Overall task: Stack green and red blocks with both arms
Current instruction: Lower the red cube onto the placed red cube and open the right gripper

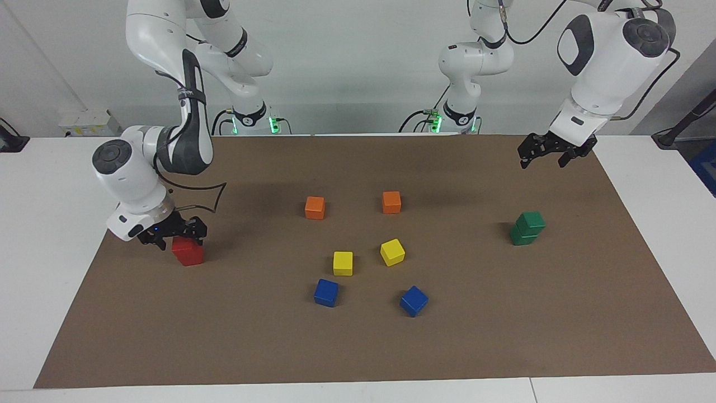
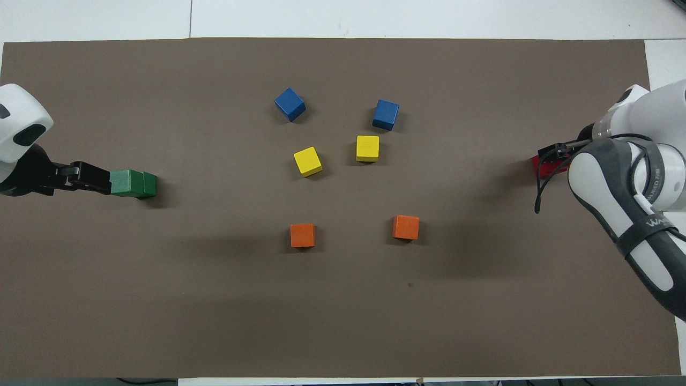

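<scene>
So the two dark green smooth cubes (image 1: 526,228) sit stacked toward the left arm's end of the brown mat (image 1: 358,347), with the left gripper (image 1: 548,154) up over the mat, fingers wide. The right gripper (image 1: 173,235), fingers wide, sits around the top of the bright red cube stack (image 1: 188,251).

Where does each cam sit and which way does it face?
Facing view: high across the table, looking at the robots; both arms partly cut off at the top, left gripper raised over the mat, right gripper at the red stack.
Overhead view: above the robots' end, looking steeply down; only wrists, grippers and the right forearm show.
Shared: green stack, red stack, brown mat, half a turn apart.
</scene>
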Controlling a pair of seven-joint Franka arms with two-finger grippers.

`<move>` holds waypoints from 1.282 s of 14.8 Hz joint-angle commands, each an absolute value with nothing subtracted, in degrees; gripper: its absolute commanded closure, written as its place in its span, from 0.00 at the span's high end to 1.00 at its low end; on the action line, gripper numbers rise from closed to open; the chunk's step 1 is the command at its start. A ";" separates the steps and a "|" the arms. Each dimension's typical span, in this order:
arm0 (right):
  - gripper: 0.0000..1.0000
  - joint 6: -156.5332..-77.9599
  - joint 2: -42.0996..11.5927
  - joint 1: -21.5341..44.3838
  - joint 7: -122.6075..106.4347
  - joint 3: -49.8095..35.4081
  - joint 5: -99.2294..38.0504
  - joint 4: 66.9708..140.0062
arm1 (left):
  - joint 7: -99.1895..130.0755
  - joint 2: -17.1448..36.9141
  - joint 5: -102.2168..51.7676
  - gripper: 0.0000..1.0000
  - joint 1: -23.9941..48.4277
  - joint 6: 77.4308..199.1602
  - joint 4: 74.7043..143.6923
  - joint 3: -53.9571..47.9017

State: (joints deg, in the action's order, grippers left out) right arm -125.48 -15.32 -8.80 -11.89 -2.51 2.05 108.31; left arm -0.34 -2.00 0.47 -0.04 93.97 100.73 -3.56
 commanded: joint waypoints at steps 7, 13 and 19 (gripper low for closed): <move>1.00 -107.16 -3.62 -9.05 -9.94 -5.89 0.53 101.95 | 0.00 -2.37 -2.20 1.00 0.79 94.31 100.72 -2.90; 1.00 -99.42 0.62 -9.05 -9.14 -8.78 0.53 98.10 | -0.17 -2.37 -2.20 1.00 0.53 94.66 100.72 -2.73; 1.00 -96.24 0.44 -5.20 -8.35 -6.16 -0.09 96.60 | -0.09 -2.46 -2.20 1.00 0.00 94.66 100.72 -2.64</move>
